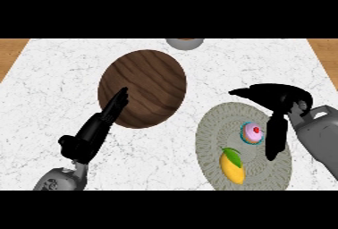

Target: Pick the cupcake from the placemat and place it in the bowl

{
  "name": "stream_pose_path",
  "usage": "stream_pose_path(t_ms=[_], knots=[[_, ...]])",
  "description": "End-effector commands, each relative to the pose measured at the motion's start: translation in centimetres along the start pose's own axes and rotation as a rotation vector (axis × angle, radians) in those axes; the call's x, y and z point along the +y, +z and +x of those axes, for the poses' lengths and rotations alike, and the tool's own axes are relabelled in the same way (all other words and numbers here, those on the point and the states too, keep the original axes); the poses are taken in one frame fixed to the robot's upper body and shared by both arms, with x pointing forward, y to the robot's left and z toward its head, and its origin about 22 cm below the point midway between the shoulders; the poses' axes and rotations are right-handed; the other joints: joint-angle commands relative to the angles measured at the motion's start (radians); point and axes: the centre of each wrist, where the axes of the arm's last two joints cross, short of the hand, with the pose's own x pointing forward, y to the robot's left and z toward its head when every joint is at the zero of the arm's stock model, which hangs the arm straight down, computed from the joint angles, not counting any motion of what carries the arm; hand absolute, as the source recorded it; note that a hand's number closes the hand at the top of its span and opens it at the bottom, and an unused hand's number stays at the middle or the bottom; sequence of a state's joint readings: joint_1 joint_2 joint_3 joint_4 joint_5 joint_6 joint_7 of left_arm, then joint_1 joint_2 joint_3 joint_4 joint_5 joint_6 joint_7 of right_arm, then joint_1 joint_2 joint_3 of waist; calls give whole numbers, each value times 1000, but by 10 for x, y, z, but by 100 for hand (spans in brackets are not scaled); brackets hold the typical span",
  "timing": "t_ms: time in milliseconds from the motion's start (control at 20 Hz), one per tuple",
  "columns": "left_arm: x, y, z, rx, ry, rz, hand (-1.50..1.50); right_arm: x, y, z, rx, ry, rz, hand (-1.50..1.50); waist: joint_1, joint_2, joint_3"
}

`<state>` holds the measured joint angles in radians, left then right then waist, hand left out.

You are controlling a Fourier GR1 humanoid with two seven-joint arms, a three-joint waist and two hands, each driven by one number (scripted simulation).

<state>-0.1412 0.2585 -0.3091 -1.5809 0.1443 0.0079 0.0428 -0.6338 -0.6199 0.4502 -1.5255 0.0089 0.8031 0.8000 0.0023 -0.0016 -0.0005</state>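
A small cupcake (253, 133) with pink icing, a red cherry and a teal case sits on the round grey placemat (218, 129) at the right. A large brown wooden bowl (142, 87) lies left of the placemat, near the counter's middle. My right hand (280, 105) hovers over the placemat's right side, open, with the fingers reaching left above the cupcake and the thumb hanging down just right of it. My left hand (99, 127) is open at the lower left, fingers straight, their tips over the bowl's lower left rim.
A yellow mango (232, 166) with a green leaf lies on the placemat below the cupcake. A grey round object (185, 43) shows partly at the counter's far edge. Wooden floor shows beyond the white marble counter's (52, 89) left and right corners.
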Motion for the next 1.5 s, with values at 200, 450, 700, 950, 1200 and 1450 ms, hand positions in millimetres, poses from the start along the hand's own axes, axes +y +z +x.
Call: stream_pose_path(t_ms=[200, 450, 700, 950, 1200, 1450], knots=[[7, -4, 7, 8, 15, 13, 0, 38, 5, -15, 34, 59, -86, -150, -4, 1, 1], [8, 2, 7, -20, -15, 8, 0, 59, 4, -3, 43, 85, -176, -150, -2, 1, 1], [4, 7, 0, -12, 12, 11, 0, 58, -10, 0, 103, 108, -193, -150, 2, 1, 0], [6, -5, -8, 3, 13, -18, 0, 55, -31, -23, 117, 80, -161, -150, 2, 2, 0], [22, -2, -8, -9, 13, -7, 0, 73, -48, -29, 113, 68, -164, -150, 2, 2, 0], [-6, 13, 0, -8, 12, 3, 0, 78, -61, -46, 96, 62, -145, -150, 5, 2, 1]])
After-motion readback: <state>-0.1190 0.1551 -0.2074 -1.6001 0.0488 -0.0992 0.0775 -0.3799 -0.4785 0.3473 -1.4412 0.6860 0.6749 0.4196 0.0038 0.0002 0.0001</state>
